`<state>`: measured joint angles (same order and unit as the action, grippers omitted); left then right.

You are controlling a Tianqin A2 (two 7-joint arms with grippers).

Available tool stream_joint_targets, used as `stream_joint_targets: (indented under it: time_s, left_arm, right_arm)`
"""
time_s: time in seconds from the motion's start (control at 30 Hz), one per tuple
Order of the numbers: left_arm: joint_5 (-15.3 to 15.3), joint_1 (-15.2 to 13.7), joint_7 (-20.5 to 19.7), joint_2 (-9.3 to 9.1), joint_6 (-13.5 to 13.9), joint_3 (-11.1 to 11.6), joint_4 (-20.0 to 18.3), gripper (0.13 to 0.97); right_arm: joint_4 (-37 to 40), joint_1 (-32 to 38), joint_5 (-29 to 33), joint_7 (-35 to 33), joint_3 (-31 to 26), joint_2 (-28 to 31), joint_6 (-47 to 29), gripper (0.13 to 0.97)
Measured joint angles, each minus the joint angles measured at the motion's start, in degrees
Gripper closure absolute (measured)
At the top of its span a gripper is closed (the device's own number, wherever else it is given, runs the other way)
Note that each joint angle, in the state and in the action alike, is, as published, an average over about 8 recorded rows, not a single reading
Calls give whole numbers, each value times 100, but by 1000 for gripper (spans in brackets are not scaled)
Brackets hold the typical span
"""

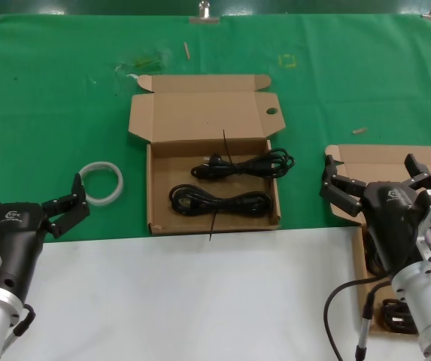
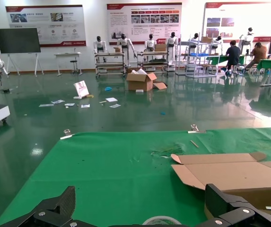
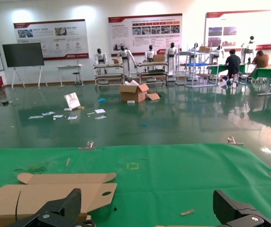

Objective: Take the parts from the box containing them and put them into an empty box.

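both pincers, left pincer (image 1: 31,201) and right pincer (image 1: 377,174), hang spread and empty. two parts (image 1: 243,164) lie in the centre box (image 1: 213,177); a second box (image 1: 396,156) sits under the right arm. green desk (image 1: 50,113), shiny exhibition hall floor (image 2: 126,113).

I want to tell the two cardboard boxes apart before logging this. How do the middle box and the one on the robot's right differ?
The middle box has an oval hole in its lid tab and lies fully in view, with two black cable bundles inside. The right box shows no such hole and sits largely hidden behind the right pincer; a dark bundle shows at its near end. Both are shallow brown cardboard with the lid flap open.
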<state>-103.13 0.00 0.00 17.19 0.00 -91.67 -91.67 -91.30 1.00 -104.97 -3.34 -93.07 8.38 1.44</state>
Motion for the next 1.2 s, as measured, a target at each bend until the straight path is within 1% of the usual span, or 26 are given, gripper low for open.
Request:
stream_joint_targets:
  time_s: [1.2]
  left_arm:
    - [0, 0, 0, 0, 0, 0, 0, 132]
  right_arm:
    - [0, 0, 0, 0, 0, 0, 0, 129]
